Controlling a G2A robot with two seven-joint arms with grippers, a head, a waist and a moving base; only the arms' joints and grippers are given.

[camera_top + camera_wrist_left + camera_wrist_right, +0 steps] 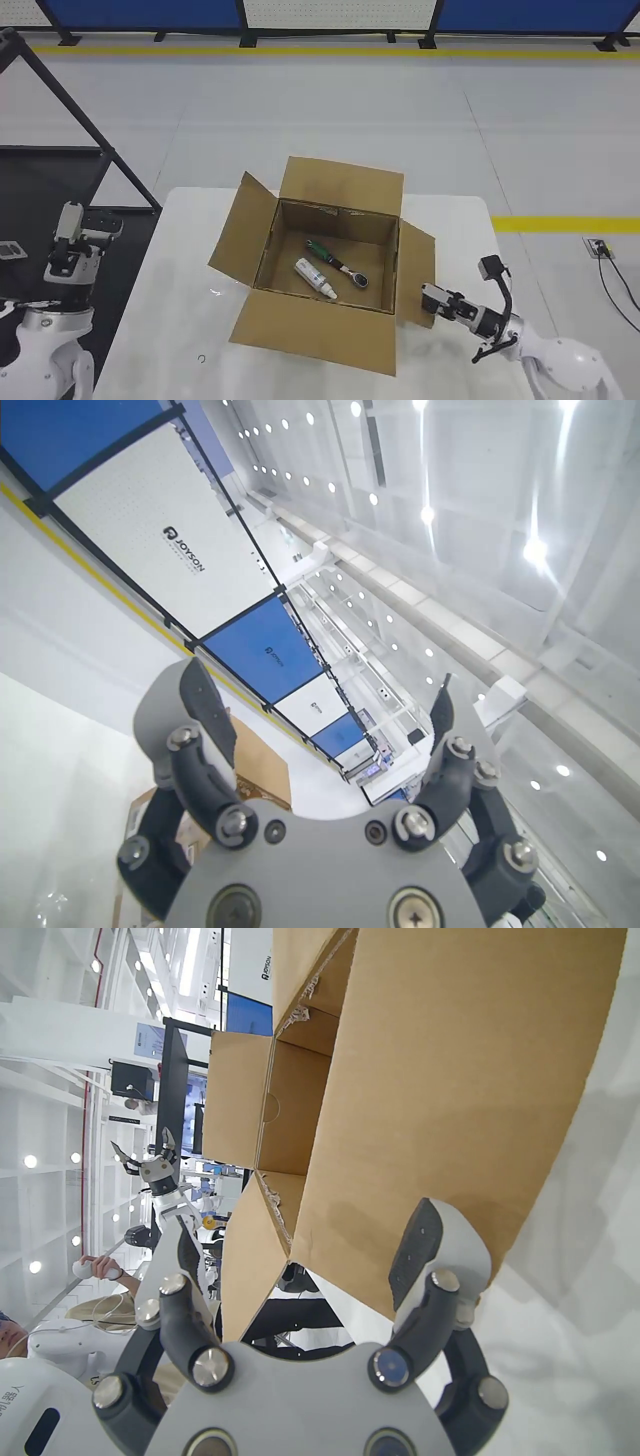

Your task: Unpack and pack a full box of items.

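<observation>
**Open cardboard box (315, 335) on a white tabletop (170, 300), both pincers spread.**

The box is set at the middle of the tabletop with all four flaps folded outward. Two items are seen on its floor: a green-handled ratchet wrench (335, 262) and, just beside it on the side nearer the robot, a white tube (314, 279). The right pincer (302, 1218) is held low at the near corner of the box's right-hand flap (450, 1078). Its fingers are apart and one of them is placed over the flap; whether the cardboard is touched cannot be told. The left pincer (320, 672) is held off the tabletop's left edge, well apart from the box. It is pointed upward, with its fingers spread wide and nothing held between them.
</observation>
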